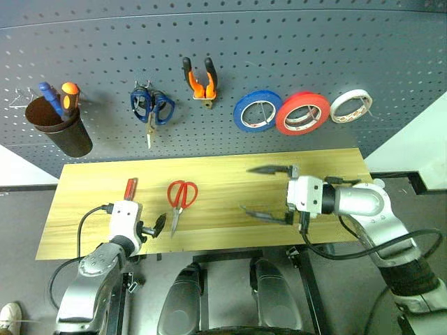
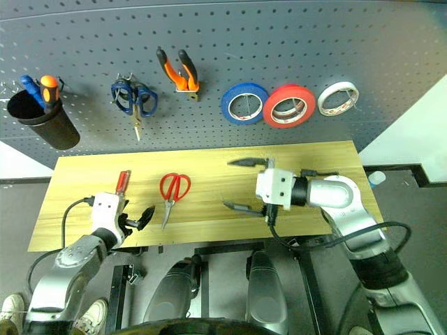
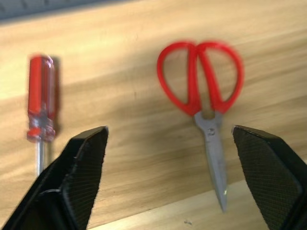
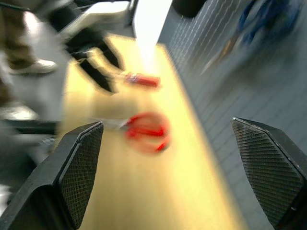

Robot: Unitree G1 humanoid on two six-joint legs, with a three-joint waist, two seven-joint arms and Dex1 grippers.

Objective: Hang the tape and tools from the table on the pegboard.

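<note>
Near edge, left: left gripper [image 1: 150, 227], jaws spread wide and empty, low over the front of the table [image 1: 91, 244]. The red-handled screwdriver [image 1: 130, 188] lies flat just beyond it, a little to its left, handle toward the wall. The red-handled scissors [image 1: 180, 199] lie flat just right of that gripper, loops toward the wall, blades pointing at the near edge; in the left wrist view both tools sit ahead of the fingers, untouched.

Near edge, right: right gripper [image 1: 269, 192], jaws fully parted, holding nothing, pointing left across the tabletop, well apart from the scissors.

Far, on the pegboard [image 1: 314, 42], left to right: dark cup [image 1: 63, 129] with blue and orange screwdriver handles; blue-handled scissors [image 1: 151, 106]; orange-and-black pliers [image 1: 200, 82], hung handles up; blue roll [image 1: 256, 110]; red tape roll [image 1: 302, 113], overlapping the blue roll's edge; thin white roll [image 1: 350, 106].
</note>
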